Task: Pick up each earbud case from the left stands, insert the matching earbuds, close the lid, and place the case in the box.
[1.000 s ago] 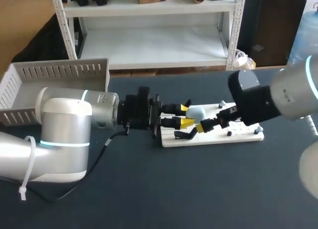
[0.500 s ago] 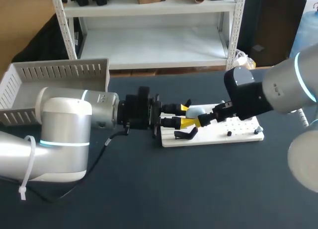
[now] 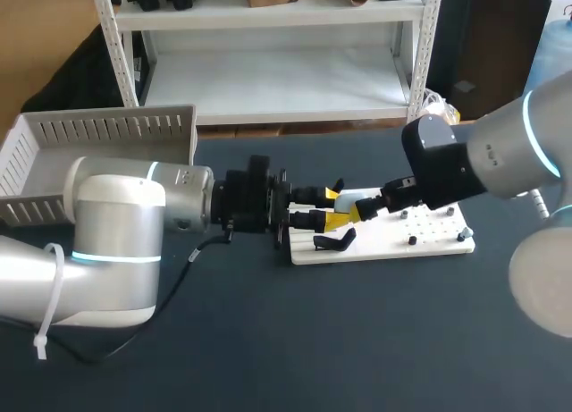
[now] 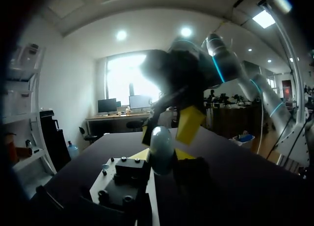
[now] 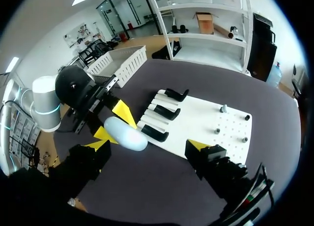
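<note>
earbud case [image 5: 125, 133] in left hand [image 5: 113, 123] — overhead, partly hidden behind right hand [image 3: 362, 206]

The left arm [image 3: 134, 224] stretches level from the left, its gripper [image 3: 334, 208] clamped with both jaws on a pale blue case [image 5: 125, 133]. The right arm [image 3: 500, 162] angles in from the right, its gripper [image 3: 359, 210] just beside the other, jaws spread wide.

A dark table [image 3: 357, 340] is seen; a white board [image 3: 429, 238] is laid on it toward 2 o'clock, a slatted box [image 3: 98, 135] toward 10 o'clock.
</note>
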